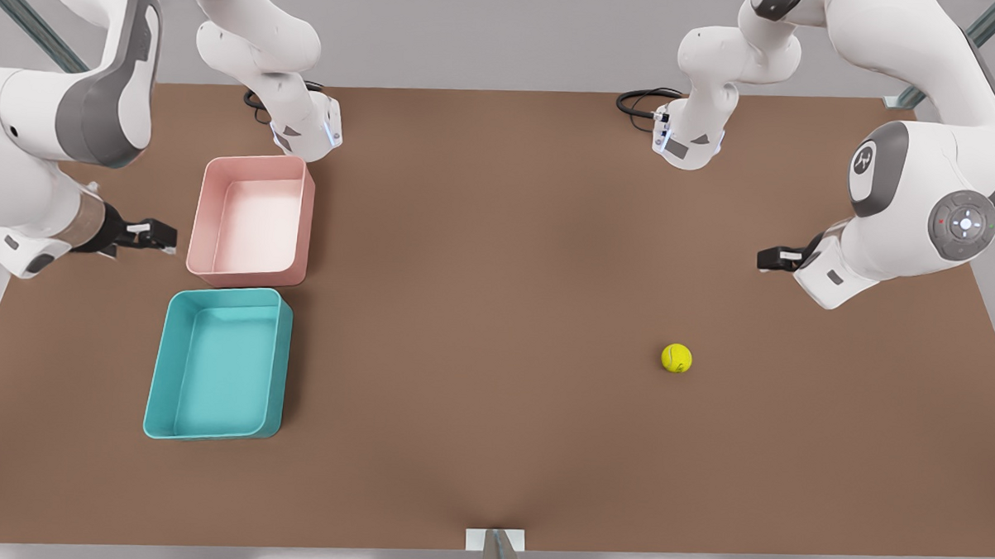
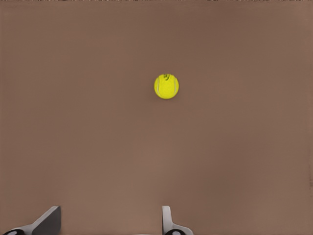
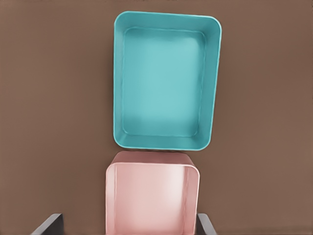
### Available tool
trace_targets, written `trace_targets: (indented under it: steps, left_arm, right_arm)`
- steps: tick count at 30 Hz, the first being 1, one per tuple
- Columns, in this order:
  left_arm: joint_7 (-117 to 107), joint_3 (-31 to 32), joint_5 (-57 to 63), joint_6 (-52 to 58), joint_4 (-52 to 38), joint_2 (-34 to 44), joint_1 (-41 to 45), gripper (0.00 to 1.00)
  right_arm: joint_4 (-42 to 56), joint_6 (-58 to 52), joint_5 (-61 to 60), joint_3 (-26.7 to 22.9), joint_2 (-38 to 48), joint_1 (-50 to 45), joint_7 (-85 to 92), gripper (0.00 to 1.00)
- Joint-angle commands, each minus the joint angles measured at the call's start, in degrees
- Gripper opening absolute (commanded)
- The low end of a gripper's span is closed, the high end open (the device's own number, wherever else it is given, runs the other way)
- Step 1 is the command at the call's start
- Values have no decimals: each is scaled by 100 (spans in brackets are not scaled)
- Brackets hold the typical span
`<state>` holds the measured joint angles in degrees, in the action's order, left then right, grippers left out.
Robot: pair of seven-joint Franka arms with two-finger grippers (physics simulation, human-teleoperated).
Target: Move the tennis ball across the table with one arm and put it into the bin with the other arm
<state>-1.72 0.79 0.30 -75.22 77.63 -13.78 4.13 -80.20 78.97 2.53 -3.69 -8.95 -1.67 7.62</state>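
Tennis ball point(image 1: 676, 358): loose on the bare brown worktop point(image 1: 477, 395), toward the front view's right, well apart from both tubs.

Bin point(image 1: 217, 365): teal, empty, at the front view's left; pale pink tub point(image 1: 251, 220) just behind it, nearly touching.

Left hand point(image 1: 775, 258): above the ball's side, fingers spread wide, holding nothing; likely placed to move the ball across.

Right hand point(image 1: 156, 234): beside the tubs, open, empty, waiting to receive.

Surroundings: plain grey; metal struts at the corners.

The brown table point(image 1: 496, 312) carries three items. The teal bin point(image 1: 156, 383) and a pink tub point(image 1: 204, 220) sit close together at the front view's left. The tennis ball point(image 1: 676, 358) rests well apart, at the right.
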Motion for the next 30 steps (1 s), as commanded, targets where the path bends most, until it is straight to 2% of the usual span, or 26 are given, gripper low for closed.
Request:
trace_targets:
  steps: [1, 3, 4, 5, 7, 10, 12, 13, 15, 16, 18, 21, 25, 28, 30]
  left_arm:
    - [14, 1, -3, -116, -2, 7, 0, 100]
    - [40, 1, -3, -124, -2, 7, 0, 100]
    - [136, 1, 14, -185, 6, -28, 0, 44]
    - [172, 1, 6, -325, 24, -116, 0, 21]
    - [3387, 1, 23, -1899, 305, -687, -35, 21]
    - [6972, 9, 58, -4043, 1184, -1303, -158, 21]
    - [8107, 9, 58, -4167, 1623, -1382, -220, 21]
    - [9477, 9, 23, -4229, 1738, -1514, -264, 21]
    - [9901, 106, 76, -4518, 1729, -1593, -290, 21]
    - [10340, 141, 173, -5160, 1782, -1689, -316, 21]
    - [11175, 282, 173, -5213, 1843, -1865, -361, 22]
    - [11246, 308, 199, -5257, 2116, -1953, -361, 21]
    - [11255, 440, 1139, -5046, 2186, -1945, -360, 21]
    - [10991, 449, 1139, -6197, 2872, -1936, -492, 21]
    - [10465, 449, 1131, -6198, 3021, -1945, -492, 21]
  right_arm:
    - [-48, 119, 2, 9, 34, 0, -323, 100]
    - [-92, 128, 20, 9, 34, -8, -314, 100]
    - [-127, 128, -103, 9, -10, -9, -314, 100]
    - [-171, 102, -60, 0, -36, -52, -296, 100]
    - [-172, 57, -103, -18, -344, -132, -305, 100]
    - [-136, 93, -112, -18, -344, -105, -314, 100]
    - [-110, 119, -103, -26, -362, -105, -305, 100]
    - [-110, 172, -156, -18, -405, -123, -305, 100]
    - [-110, 268, -253, -44, -520, -96, -305, 100]
    - [-110, 286, -244, -53, -529, -88, -305, 100]
    - [-119, 312, -244, -53, -537, -88, -305, 100]
    - [-145, 339, -200, -62, -520, -79, -305, 100]
    - [-154, 374, -174, -62, -520, -88, -305, 100]
    - [-163, 374, -165, -62, -529, -79, -314, 100]
    - [-163, 374, -165, -62, -564, -79, -314, 100]
